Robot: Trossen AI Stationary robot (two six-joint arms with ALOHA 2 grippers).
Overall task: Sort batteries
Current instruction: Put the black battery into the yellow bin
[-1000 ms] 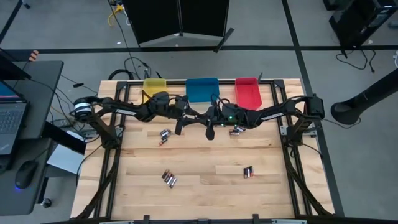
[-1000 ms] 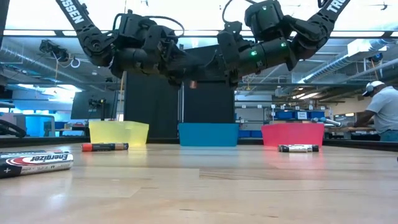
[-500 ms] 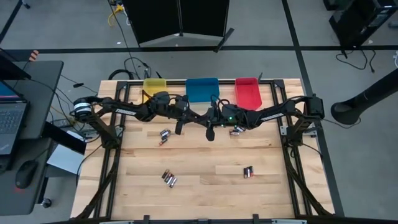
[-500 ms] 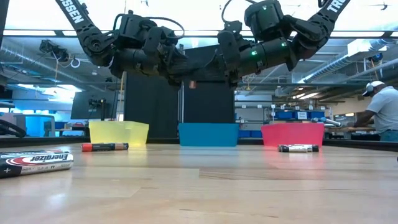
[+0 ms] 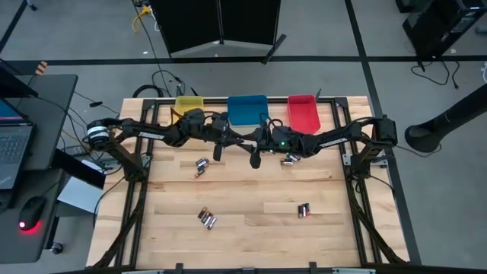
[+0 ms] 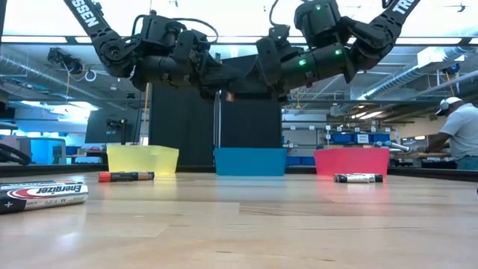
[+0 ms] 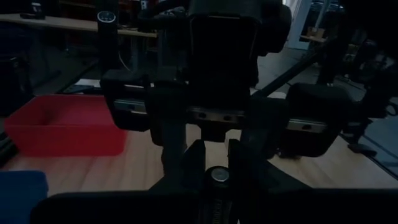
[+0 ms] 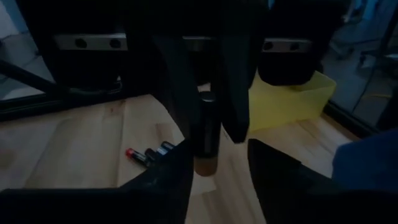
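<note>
Passing a small dark copper-ended cylindrical battery [image 8: 205,134] mid-air near the table's far edge: left gripper [image 8: 208,115] clenching it, right gripper [image 8: 217,171] releasing, fingers parted.

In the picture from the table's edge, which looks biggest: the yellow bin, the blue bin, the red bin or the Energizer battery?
1. Energizer battery, though it only looks long because it lies nearest the camera.
2. Blue bin, red bin and yellow bin look about alike; no ranking.

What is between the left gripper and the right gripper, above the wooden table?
A small dark cylindrical battery with a copper-coloured end, pinched by the left gripper; the right gripper stands open facing it. The right wrist view shows this.
</note>
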